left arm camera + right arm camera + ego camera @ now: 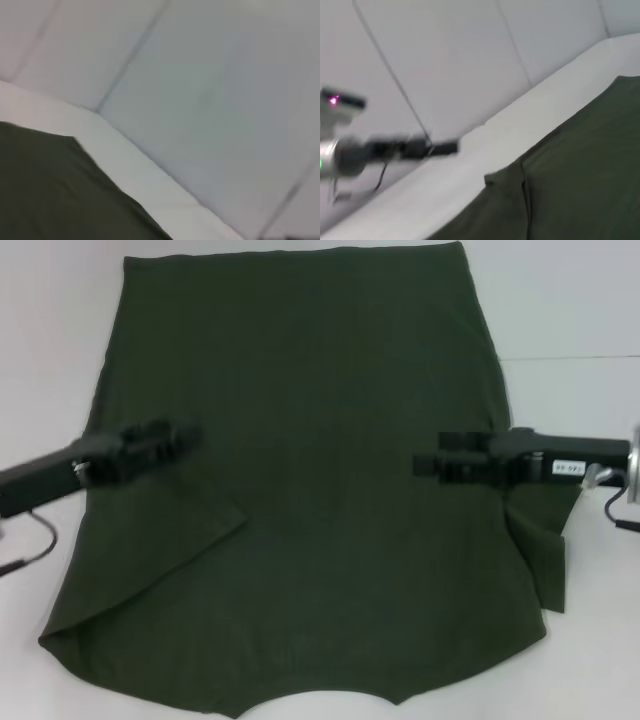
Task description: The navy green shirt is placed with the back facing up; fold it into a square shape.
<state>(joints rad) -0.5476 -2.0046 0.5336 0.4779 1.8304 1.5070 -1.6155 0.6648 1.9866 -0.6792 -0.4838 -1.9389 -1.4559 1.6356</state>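
One navy green shirt (pixel 300 490), two grippers

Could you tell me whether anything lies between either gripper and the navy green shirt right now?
Nothing visible does. The navy green shirt lies spread on the white table, and the left gripper and right gripper are both over the cloth itself, one at each side. No other object shows on or beside the shirt.
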